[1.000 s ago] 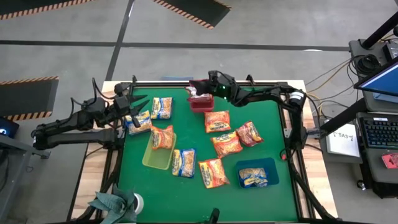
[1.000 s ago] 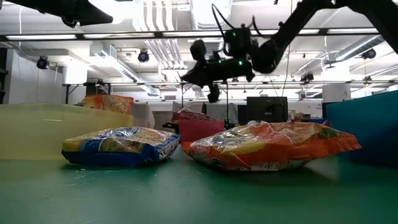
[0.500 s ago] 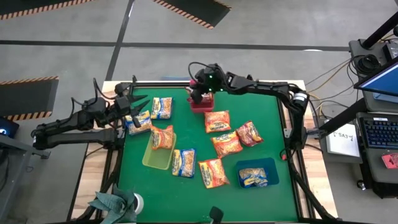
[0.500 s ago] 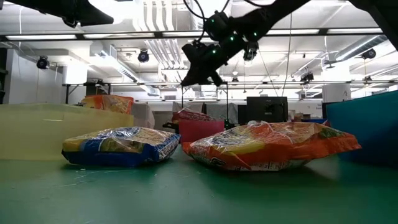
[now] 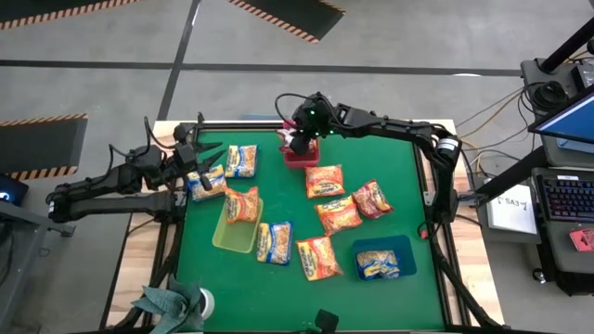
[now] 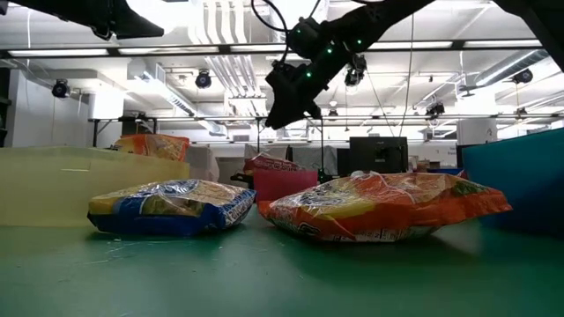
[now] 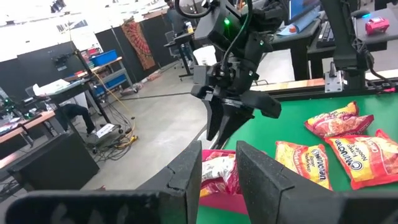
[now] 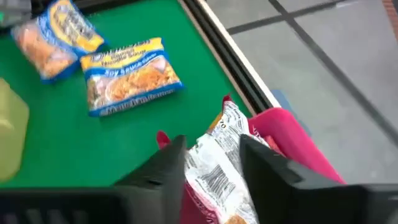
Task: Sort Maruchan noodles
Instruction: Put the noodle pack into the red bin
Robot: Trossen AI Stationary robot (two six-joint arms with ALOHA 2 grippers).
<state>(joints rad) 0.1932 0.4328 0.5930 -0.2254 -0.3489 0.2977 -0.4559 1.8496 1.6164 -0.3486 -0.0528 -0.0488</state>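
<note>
Sorted so far, three packets:
- Red tray [image 5: 299, 154], far edge of the green bench [image 5: 408, 199]: one dark red/pink Maruchan packet [image 8: 219, 169] inside, tilted against the tray wall.
- Yellow-green tray [image 5: 237, 230], left of centre: one orange packet [image 5: 243, 205] propped over its far rim.
- Blue tray [image 5: 383, 259], near right: one blue-and-yellow packet [image 5: 377, 264] lying flat inside.

Unsorted, loose on the bench:
- Four orange packets: one [image 5: 324, 180] just beside the red tray, two [image 5: 339, 214] [image 5: 372, 199] mid-bench, one [image 5: 318, 257] nearer the front.
- Three blue-and-yellow packets: one [image 5: 243, 160] at far left, one [image 5: 206, 182] by the left arm, one [image 5: 275, 242] beside the yellow-green tray.

Claws:
- Right claw [image 5: 297, 139]: poised directly above the red tray, fingers parted over the dark red/pink packet, nothing pinched.
- Left claw [image 5: 200, 160]: at the left bench edge, near the two far-left blue-and-yellow packets; fingers slightly parted in the wrist view, nothing between them.

Judged progress: under half done; seven packets left to place by colour.
</note>
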